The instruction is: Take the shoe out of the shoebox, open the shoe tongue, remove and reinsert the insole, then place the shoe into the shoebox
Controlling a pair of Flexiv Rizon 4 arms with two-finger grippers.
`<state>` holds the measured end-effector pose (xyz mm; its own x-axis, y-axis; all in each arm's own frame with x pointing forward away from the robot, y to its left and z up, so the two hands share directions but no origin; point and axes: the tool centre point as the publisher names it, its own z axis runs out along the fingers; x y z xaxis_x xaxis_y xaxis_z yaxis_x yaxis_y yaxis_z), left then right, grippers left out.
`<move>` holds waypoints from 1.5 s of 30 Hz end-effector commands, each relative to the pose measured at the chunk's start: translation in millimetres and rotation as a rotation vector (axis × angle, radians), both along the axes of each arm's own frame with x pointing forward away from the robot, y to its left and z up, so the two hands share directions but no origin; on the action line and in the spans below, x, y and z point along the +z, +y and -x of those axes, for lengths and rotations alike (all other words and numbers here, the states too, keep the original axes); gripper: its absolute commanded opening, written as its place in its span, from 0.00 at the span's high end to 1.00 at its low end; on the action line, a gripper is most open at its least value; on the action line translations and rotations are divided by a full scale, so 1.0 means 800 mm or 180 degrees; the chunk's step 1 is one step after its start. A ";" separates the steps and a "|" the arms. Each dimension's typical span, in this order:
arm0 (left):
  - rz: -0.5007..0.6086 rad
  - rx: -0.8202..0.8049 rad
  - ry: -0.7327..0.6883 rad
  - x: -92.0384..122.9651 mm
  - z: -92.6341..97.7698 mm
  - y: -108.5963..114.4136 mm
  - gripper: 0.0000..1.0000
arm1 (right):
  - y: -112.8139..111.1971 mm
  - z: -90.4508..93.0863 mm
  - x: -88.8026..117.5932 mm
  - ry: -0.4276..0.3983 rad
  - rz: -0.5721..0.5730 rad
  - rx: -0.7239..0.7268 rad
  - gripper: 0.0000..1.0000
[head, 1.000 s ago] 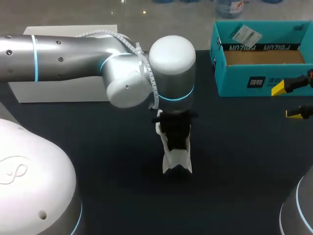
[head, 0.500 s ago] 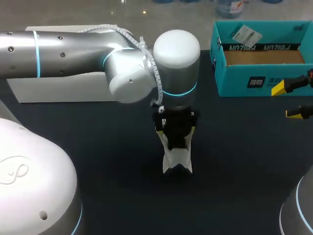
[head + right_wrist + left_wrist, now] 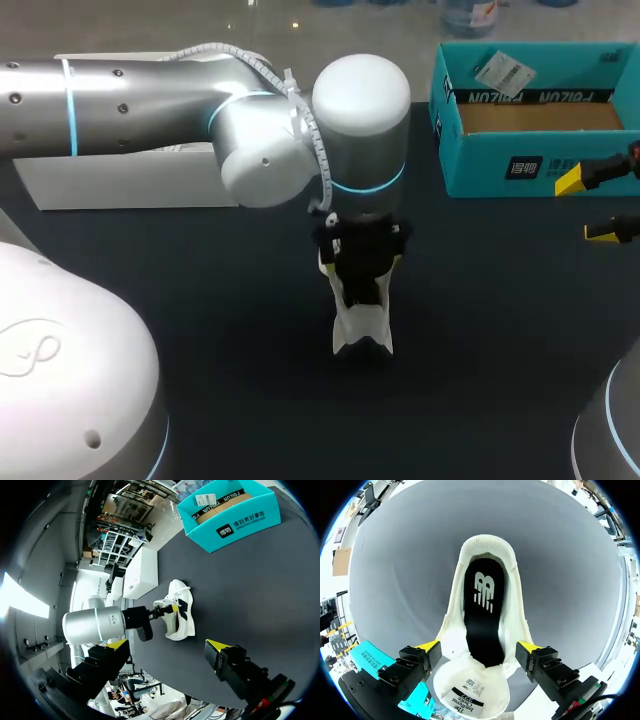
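1. White rectangular box (image 3: pixel 120 185): on the dark worktop (image 3: pixel 200 320), well to the side of the left tool, partly hidden by the left arm.

2. Left tool (image 3: pixel 480 647): pointing straight down over the middle of the worktop. Its yellow-tipped fingers (image 3: pixel 431 645) are spread wide, one on each side of the shoe. It grips nothing (contact of the tips with the shoe's sides cannot be made out).

3. White knit low-top shoe (image 3: pixel 362 328): standing on its sole on the worktop, directly under the left tool and outside the shoebox. The wrist view looks down into its opening.

4. Black insole with a white logo (image 3: pixel 482 610): lying flat inside the shoe.

5. White shoe tongue with a printed label (image 3: pixel 470 692): folded outward, nearest the left tool's body.

6. Teal cardboard shoebox (image 3: pixel 530 172): open-topped with a brown floor inside, just beyond the right tool and well apart from the shoe.

7. Right tool (image 3: pixel 587 207): beside the shoebox's front wall, fingers apart, with nothing between them.
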<state>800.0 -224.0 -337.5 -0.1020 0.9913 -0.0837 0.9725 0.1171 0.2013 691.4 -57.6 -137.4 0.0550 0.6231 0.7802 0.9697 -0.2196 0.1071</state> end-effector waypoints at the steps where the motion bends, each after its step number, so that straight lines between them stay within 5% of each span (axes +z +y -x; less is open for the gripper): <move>1: -0.0018 -0.0007 -0.0018 0.005 0.005 0.005 0.00 | 0.001 -0.001 -0.001 0.0007 0.0006 -0.0002 0.00; 19: 0.0045 0.0070 -0.0127 0.049 -0.021 0.002 0.00 | 0.001 -0.001 -0.001 0.0007 0.0006 -0.0002 0.00; 26: 0.0112 0.0220 -0.0304 0.088 -0.069 0.011 0.00 | 0.001 -0.001 -0.001 0.0007 0.0006 -0.0002 0.00; 27: 0.0120 0.0241 -0.0337 0.091 -0.076 0.012 0.11 | 0.001 -0.001 -0.001 0.0007 0.0006 -0.0002 0.00; 29: 0.0137 0.0253 -0.0336 0.098 -0.084 0.013 0.61 | 0.001 -0.001 -0.001 0.0007 0.0006 -0.0002 0.00; 30: 0.0150 0.0257 -0.0356 0.100 -0.089 0.013 0.97 | 0.001 -0.001 -0.001 0.0007 0.0006 -0.0002 0.00; 45: 0.0022 -0.0008 -0.0090 0.075 -0.100 0.011 1.00 | 0.001 -0.001 -0.001 0.0007 0.0006 -0.0002 0.00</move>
